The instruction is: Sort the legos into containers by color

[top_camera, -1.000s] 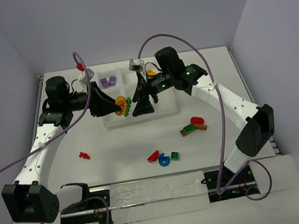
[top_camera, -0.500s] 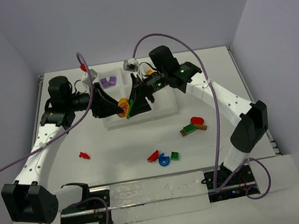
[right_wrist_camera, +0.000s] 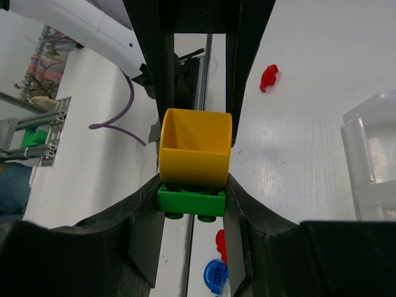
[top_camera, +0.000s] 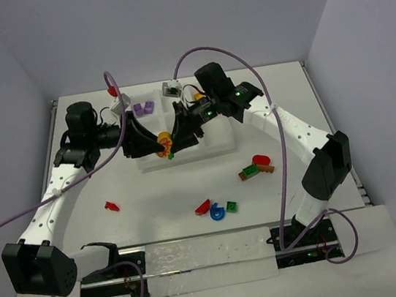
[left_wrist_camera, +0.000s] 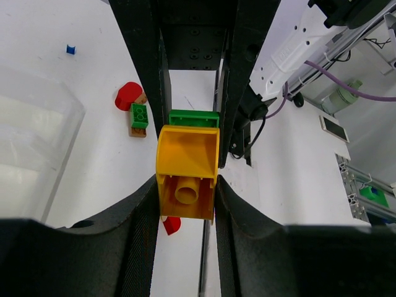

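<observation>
Our left gripper (left_wrist_camera: 187, 193) clamps the yellow piece (left_wrist_camera: 187, 158), the right gripper (right_wrist_camera: 190, 197) the green brick (right_wrist_camera: 190, 205); a crooked pull could fling either.

readable text: none | labels, brands, numbers, signs: nothing legible in any view

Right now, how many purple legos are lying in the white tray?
2. Both purple legos lie side by side in the tray's far-left compartment. Parts of the tray are covered, so more may be hidden.
</observation>
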Robot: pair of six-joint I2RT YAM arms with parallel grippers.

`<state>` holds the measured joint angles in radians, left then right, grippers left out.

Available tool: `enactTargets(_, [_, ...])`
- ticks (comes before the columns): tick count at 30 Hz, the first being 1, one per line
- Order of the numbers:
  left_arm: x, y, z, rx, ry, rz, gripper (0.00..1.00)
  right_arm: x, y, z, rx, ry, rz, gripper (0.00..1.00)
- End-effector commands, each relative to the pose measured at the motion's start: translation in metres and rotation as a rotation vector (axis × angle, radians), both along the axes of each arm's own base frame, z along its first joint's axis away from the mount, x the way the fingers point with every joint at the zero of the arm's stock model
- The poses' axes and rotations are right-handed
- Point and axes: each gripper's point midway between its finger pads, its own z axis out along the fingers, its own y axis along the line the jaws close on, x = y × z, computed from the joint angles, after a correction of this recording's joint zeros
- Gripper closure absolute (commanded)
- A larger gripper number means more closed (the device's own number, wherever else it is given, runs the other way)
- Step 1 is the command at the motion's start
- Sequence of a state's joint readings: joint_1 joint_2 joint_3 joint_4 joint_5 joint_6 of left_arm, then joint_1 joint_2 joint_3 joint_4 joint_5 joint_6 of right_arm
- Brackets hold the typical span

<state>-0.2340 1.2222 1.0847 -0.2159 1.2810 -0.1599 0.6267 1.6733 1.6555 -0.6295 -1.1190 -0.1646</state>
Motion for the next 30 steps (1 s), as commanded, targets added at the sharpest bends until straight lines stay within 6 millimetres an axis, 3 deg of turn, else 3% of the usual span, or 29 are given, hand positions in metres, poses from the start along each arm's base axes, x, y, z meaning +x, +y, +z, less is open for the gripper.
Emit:
enactTargets(1, [0.016,0.013,0.006,-0.006,-0.052,0.055,1.00,-0.002,-0.017,0.004,0.003,-0.003,0.004,1.00])
enactTargets(5, [0.038,0.035,0.017,-0.024,-0.069,0.133,1.00,0.011,-0.042,-0.008,-0.037,0.006,-0.049,1.00])
enactTargets(11, [0.050,0.038,0.027,0.001,-0.132,0.161,1.00,0.030,-0.074,-0.030,-0.125,-0.010,-0.137,1.00])
enactTargets(14, [0.064,0.042,0.025,0.042,-0.184,0.252,1.00,0.048,-0.089,-0.044,-0.203,-0.050,-0.234,1.00])
enactTargets(18, [0.095,0.050,0.027,0.184,-0.343,0.465,1.00,0.092,-0.115,-0.061,-0.358,-0.154,-0.514,1.00])
enactTargets(24, [0.133,0.066,0.020,0.240,-0.313,0.694,1.00,0.142,-0.155,-0.089,-0.505,-0.303,-0.821,1.00])
enactTargets(28, [0.151,0.069,0.024,0.217,-0.319,0.839,1.00,0.161,-0.175,-0.112,-0.589,-0.354,-0.905,1.00])
enactTargets(30, [0.159,0.063,0.029,0.198,-0.352,0.859,1.00,0.167,-0.178,-0.114,-0.586,-0.353,-0.933,1.00])
